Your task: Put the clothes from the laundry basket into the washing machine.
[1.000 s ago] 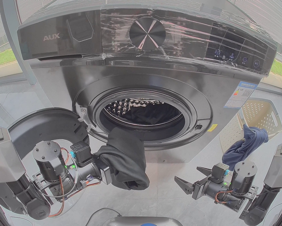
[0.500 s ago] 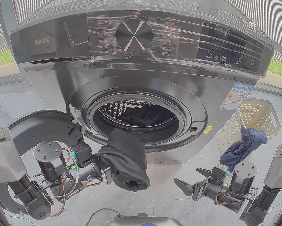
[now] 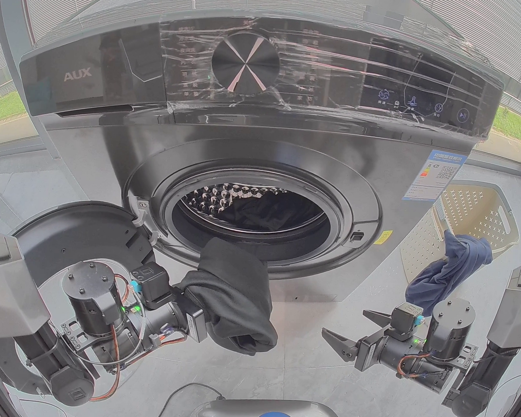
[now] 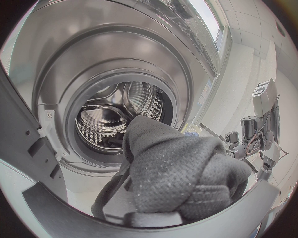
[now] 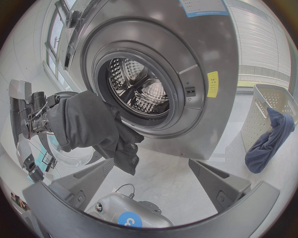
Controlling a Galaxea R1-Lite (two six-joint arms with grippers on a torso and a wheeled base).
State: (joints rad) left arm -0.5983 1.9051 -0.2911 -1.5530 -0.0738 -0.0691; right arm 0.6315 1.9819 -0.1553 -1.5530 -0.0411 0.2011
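The washing machine [image 3: 264, 131] stands in front of me with its round door [image 3: 80, 231] swung open to the left. Dark clothes [image 3: 272, 209] lie inside the drum [image 4: 124, 111]. My left gripper [image 3: 208, 316] is low, just in front of the opening's lower left rim, shut on a black garment [image 3: 232, 303] that drapes over it and hides its fingers. My right gripper [image 3: 345, 323] hangs open and empty at the lower right, above the floor. A blue garment [image 3: 448, 271] hangs over the rim of the beige laundry basket [image 3: 492, 212].
The basket [image 5: 267, 102] stands on the floor right of the machine, beside its front corner. Grey tiled floor [image 3: 306, 336] lies between the two arms and below the machine's opening. Windows run behind and beside the machine.
The whole head picture has shifted, so the machine sits slightly more to the left. Both arms and both garments keep their places.
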